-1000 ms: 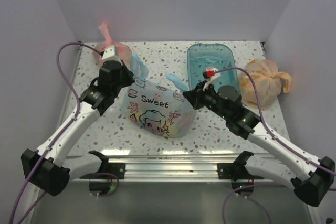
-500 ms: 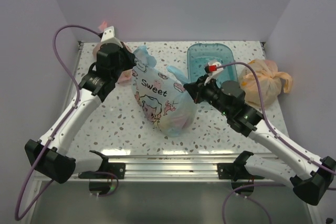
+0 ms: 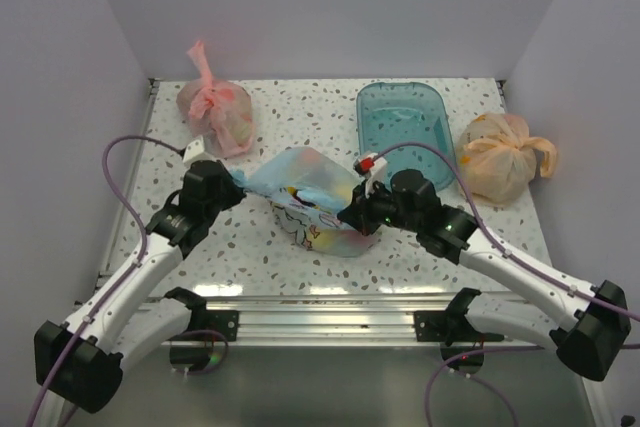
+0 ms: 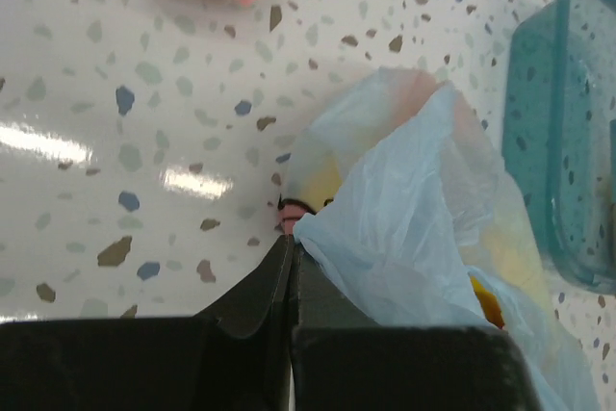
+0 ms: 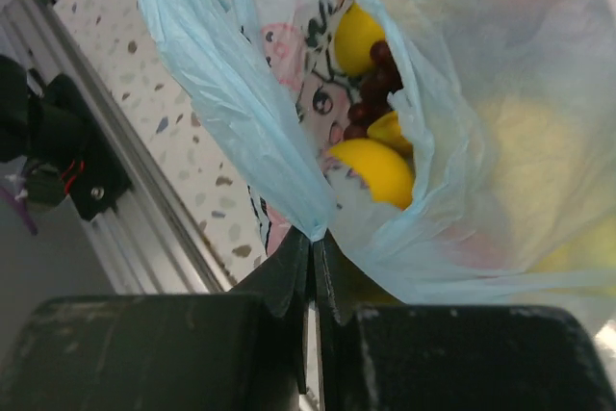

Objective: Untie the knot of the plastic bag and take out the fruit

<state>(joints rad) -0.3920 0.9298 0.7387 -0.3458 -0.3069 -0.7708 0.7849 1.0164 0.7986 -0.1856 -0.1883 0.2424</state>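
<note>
From above, shows one crinkly, translucent light blue plastic bag (image 3: 305, 182) mid-way across the bench (image 3: 250, 257), stretched between two tools. Left wrist: shows left tool (image 4: 292, 245) pinching its edge. Right wrist: shows right tool (image 5: 313, 238) pinching the rim, fruit (image 5: 371, 172) inside: three yellow pieces, one grape cluster.

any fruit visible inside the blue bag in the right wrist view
Yes, a yellow fruit and dark purple grapes show through the plastic bag's open mouth.
</note>
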